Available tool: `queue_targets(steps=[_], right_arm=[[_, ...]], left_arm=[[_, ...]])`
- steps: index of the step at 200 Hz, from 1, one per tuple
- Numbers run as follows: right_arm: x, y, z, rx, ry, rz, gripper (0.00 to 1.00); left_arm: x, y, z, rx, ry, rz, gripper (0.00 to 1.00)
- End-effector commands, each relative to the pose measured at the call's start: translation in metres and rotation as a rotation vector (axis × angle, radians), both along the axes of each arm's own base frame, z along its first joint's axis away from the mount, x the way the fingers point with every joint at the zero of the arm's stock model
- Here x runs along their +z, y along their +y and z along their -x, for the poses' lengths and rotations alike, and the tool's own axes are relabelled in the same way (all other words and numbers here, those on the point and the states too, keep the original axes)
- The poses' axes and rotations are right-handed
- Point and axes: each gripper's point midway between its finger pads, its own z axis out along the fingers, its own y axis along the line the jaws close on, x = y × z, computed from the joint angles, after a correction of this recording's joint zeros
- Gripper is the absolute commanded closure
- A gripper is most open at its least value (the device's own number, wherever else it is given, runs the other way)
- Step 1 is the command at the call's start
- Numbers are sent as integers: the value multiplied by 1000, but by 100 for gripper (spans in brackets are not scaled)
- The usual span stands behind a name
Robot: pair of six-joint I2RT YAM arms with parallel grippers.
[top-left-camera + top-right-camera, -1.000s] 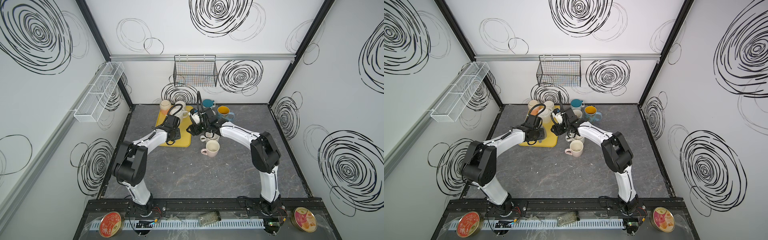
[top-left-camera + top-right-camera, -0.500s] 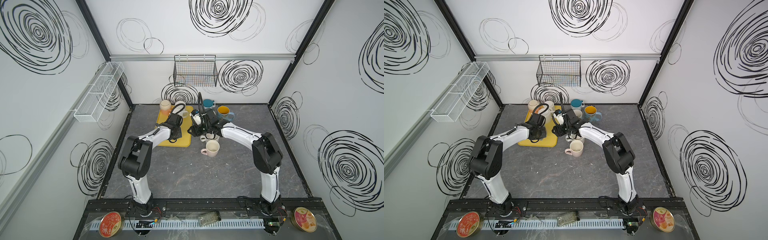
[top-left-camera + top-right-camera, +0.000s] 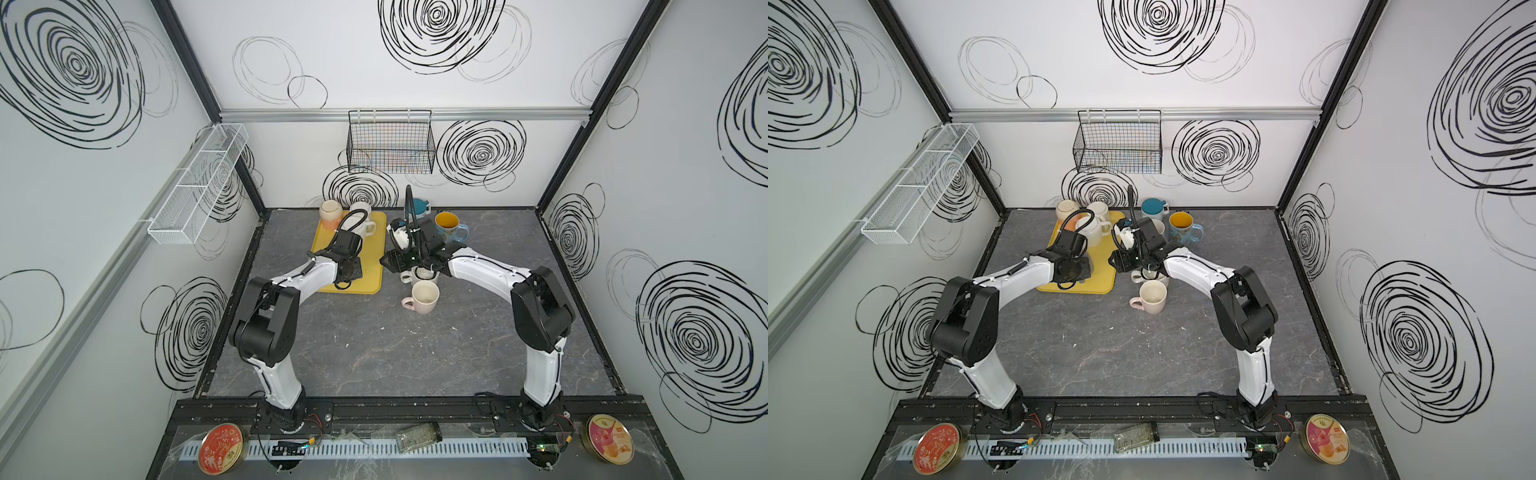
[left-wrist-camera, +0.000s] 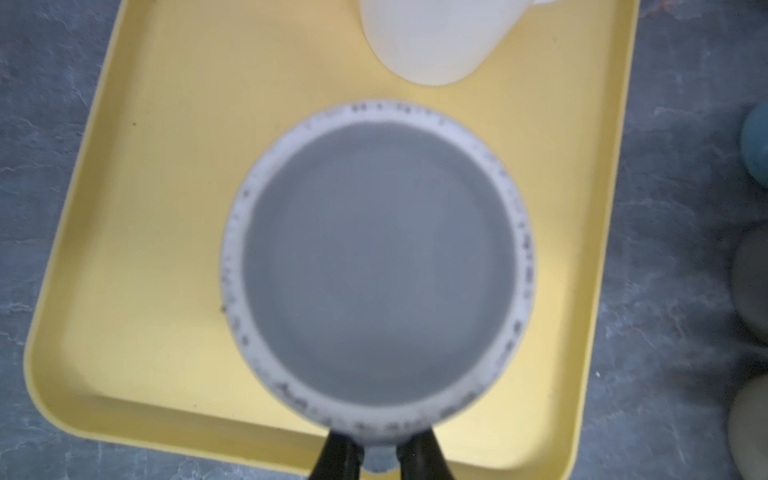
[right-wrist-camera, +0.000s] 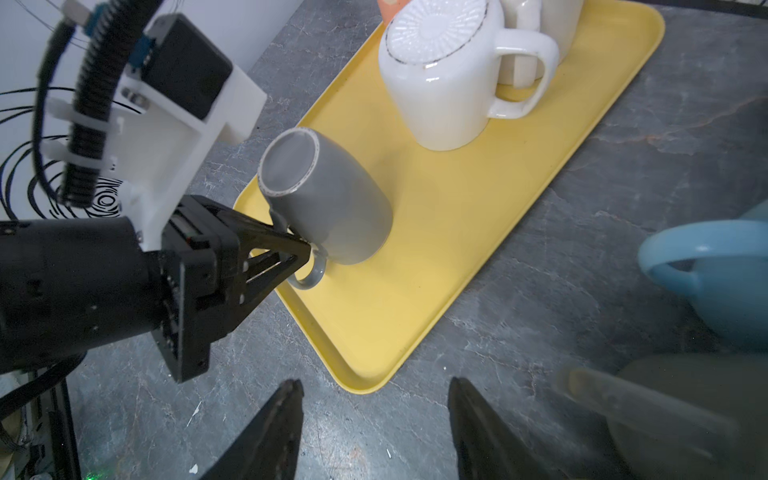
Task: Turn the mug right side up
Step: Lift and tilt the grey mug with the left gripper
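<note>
Where the grey mug [image 5: 328,199] sits: on the yellow tray [image 5: 457,232], near the tray's front corner on the left arm's side, mouth down.
Mug base: faces up, a grey disc ringed by a pale speckled unglazed band, filling the middle of the left wrist view.
Mug lean: beside the white mug it looks tipped a little toward the left arm. I cannot tell whether its rim has left the tray.
Handle [image 5: 309,274]: a grey loop low on the mug's side, pointing at the left arm.
Left gripper [image 5: 305,249]: pinched tight on the handle's upper part, black fingertips together, one either side of the loop.
Right gripper [image 5: 376,390]: jaws parted about halfway with nothing between them, hanging over bare table just off the tray's corner, apart from the grey mug.
White mug [image 5: 440,83]: also upside down, further back on the tray, ribbed base up and handle sticking out sideways, with more pale mugs just behind it.
Light blue mug [image 5: 715,274]: on the table beyond the tray's long edge, only partly in the right wrist view.
Pink mug [image 3: 424,297]: upright on the dark stone table [image 3: 374,353], in front of the right arm's wrist in both top views.
Teal mug [image 3: 420,206]: near the back wall, behind the right arm.
</note>
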Motion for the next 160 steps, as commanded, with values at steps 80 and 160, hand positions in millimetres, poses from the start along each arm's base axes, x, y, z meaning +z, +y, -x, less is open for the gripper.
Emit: queue_targets(steps=[80, 160], right_arm=[[79, -5, 4, -37, -97, -217, 42], [138, -1, 22, 24, -110, -439, 42]], left_arm=[[107, -12, -19, -71, -403, 299, 100], [205, -9, 3, -105, -698, 481, 100]])
